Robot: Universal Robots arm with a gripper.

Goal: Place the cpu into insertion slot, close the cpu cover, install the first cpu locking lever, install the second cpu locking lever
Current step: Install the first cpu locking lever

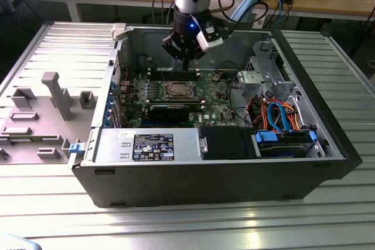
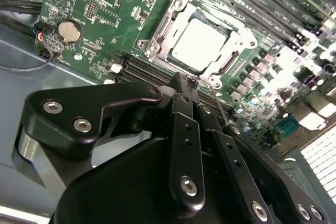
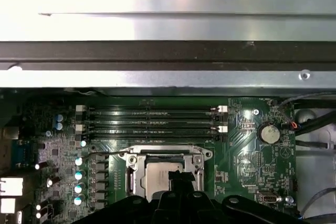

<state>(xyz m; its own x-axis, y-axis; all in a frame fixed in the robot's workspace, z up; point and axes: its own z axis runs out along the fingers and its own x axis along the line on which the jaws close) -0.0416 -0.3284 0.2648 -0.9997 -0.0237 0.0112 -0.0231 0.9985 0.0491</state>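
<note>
Cpu [image 2: 199, 43] with its pale silvery face lies seated in the insertion slot [image 2: 157, 27], a little above centre of the second wrist view; we also see it at bottom centre of the first wrist view. The cpu cover [image 2: 239, 51] frames it, folded down flat around the chip. Green motherboard [image 2: 89, 3] surrounds the socket, with long black memory slots [image 3: 152, 121] just beside it and a round coin battery [image 3: 269, 133] nearby. In the exterior view the gripper [image 1: 186, 62] hangs over the socket inside the open computer case [image 1: 234, 185]. Its black fingers [image 2: 184, 129] are pressed together, pinching nothing.
</note>
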